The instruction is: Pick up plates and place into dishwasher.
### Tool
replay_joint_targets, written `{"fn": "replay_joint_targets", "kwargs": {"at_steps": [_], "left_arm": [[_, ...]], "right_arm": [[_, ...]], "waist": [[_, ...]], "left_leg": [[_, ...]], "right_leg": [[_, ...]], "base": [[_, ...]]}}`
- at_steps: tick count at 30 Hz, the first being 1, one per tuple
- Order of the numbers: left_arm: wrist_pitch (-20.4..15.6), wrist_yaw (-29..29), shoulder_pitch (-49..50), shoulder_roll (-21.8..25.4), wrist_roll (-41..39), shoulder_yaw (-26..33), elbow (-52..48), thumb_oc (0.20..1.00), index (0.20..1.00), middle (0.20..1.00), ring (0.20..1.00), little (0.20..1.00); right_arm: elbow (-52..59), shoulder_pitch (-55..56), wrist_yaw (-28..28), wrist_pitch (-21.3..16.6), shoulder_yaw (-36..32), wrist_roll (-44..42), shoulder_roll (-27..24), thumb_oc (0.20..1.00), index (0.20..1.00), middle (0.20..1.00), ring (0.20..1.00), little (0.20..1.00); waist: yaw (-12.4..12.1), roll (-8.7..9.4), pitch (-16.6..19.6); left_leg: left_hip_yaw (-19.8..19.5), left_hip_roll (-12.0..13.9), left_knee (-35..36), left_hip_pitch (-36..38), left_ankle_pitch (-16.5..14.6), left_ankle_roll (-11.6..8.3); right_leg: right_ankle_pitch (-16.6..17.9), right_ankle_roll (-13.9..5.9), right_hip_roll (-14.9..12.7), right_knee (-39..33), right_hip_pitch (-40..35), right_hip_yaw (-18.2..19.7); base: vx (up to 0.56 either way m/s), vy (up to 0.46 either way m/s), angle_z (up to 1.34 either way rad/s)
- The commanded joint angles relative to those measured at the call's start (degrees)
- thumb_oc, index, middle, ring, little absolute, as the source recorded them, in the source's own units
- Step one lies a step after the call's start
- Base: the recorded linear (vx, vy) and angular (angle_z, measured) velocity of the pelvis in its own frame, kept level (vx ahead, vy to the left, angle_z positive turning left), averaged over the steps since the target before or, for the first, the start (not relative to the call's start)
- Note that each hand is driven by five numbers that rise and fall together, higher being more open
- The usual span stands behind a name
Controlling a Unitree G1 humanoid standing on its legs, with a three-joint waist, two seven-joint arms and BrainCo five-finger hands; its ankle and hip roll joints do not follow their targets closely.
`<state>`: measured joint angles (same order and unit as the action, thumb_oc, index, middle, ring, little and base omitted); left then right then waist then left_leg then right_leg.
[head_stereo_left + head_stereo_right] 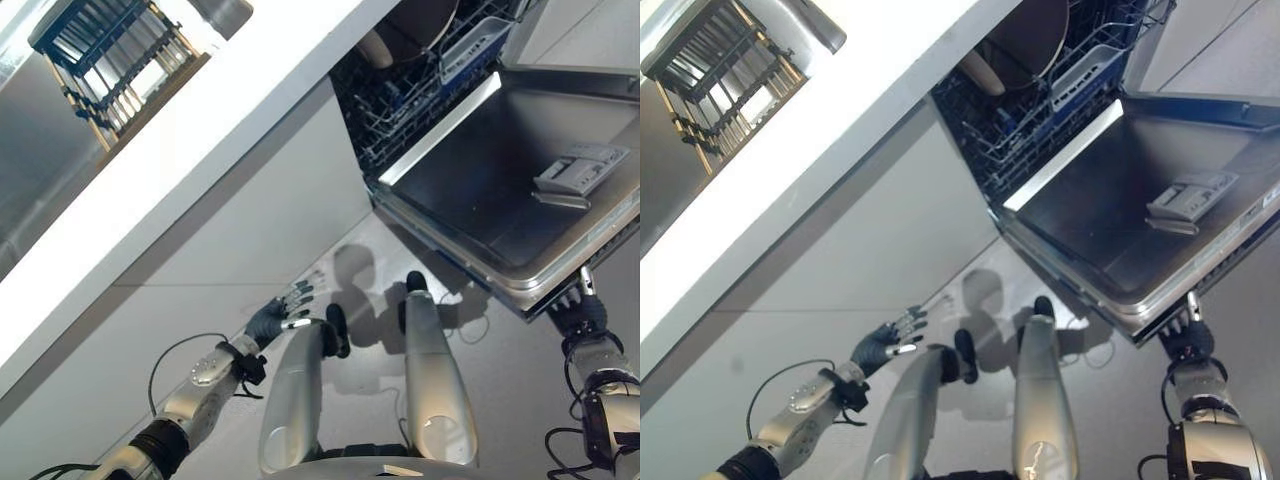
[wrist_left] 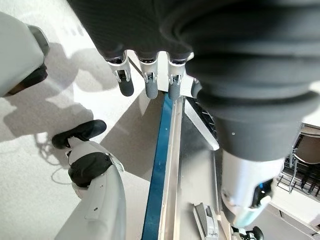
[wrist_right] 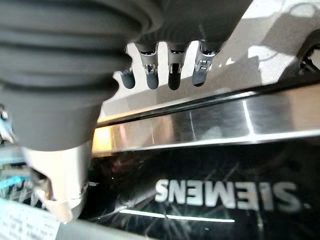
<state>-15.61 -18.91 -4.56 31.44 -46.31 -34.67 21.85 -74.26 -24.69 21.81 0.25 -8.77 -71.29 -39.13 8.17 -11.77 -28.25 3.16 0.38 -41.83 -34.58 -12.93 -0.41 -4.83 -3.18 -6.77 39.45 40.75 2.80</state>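
A kitchen: an open dishwasher (image 1: 520, 190) with loaded racks (image 1: 420, 90), white counter (image 1: 200, 150), dish rack (image 1: 115, 60).

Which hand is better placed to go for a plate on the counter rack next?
Probably left: the left hand hangs open below the counter side with the dish rack; the right hand sits under the dishwasher door.

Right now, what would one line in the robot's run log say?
dishwasher door: open | lower rack: dishes inside | left hand: open, low, empty | right hand: under door edge, fingers straight | plate: none held

Open dishwasher door (image 1: 500, 190), loaded rack (image 1: 420, 80), left robot hand (image 1: 280, 315) spread
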Motion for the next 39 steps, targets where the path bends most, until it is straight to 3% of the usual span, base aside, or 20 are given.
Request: {"fn": "replay_joint_targets", "kwargs": {"at_steps": [1,9,21,30,39], "left_arm": [[-2.7,-2.4,3.7,0.1,-0.1,3.1,-1.3,1.000,1.000,1.000,1.000,1.000],[-3.1,-2.7,5.4,0.8,-0.2,5.0,-1.7,1.000,1.000,1.000,1.000,1.000],[-1.7,-2.1,7.9,2.1,1.5,7.7,-5.0,1.000,1.000,1.000,1.000,1.000],[-0.4,-1.3,8.6,1.8,2.8,8.4,-4.8,1.000,1.000,1.000,1.000,1.000],[0.2,-1.4,10.4,0.9,4.2,9.4,-3.6,1.000,1.000,1.000,1.000,1.000]], "right_arm": [[2.7,-3.2,3.2,-3.1,2.3,3.1,-1.1,1.000,1.000,1.000,1.000,1.000],[6.6,-8.0,2.6,-2.7,0.8,2.9,-3.4,1.000,1.000,1.000,1.000,1.000],[16.5,-6.9,2.0,-4.4,0.5,1.0,1.0,1.000,1.000,1.000,1.000,1.000],[17.5,-8.0,-7.6,-2.2,1.9,7.3,1.8,1.000,1.000,1.000,1.000,1.000],[16.1,-9.3,-14.2,-0.3,2.0,8.4,1.0,1.000,1.000,1.000,1.000,1.000]], "waist": [[-3.2,1.11,3.7],[-4.9,2.15,3.8],[-6.8,4.76,4.2],[-8.6,6.47,5.2],[-11.2,8.13,7.0]], "left_leg": [[6.0,-3.6,-4.3,-1.6,-2.7,6.32],[5.3,-3.3,-1.0,-0.1,-1.2,6.00],[4.4,-2.9,5.1,4.1,1.4,5.39],[3.1,-2.3,9.9,8.4,3.5,4.61],[1.1,-1.3,14.9,12.8,5.4,3.83]], "right_leg": [[-4.2,6.39,1.5,2.9,-3.3,-6.2],[-2.9,5.87,1.9,0.3,-5.2,-6.8],[-0.9,4.75,2.4,-5.2,-10.2,-7.5],[0.3,4.69,3.1,-10.6,-15.6,-8.1],[0.8,4.62,3.6,-15.9,-21.6,-9.8]], "base": [[0.00,0.000,0.00],[-0.01,-0.006,0.02],[-0.01,-0.035,0.07],[0.01,-0.038,0.03],[0.05,-0.033,0.10]]}}
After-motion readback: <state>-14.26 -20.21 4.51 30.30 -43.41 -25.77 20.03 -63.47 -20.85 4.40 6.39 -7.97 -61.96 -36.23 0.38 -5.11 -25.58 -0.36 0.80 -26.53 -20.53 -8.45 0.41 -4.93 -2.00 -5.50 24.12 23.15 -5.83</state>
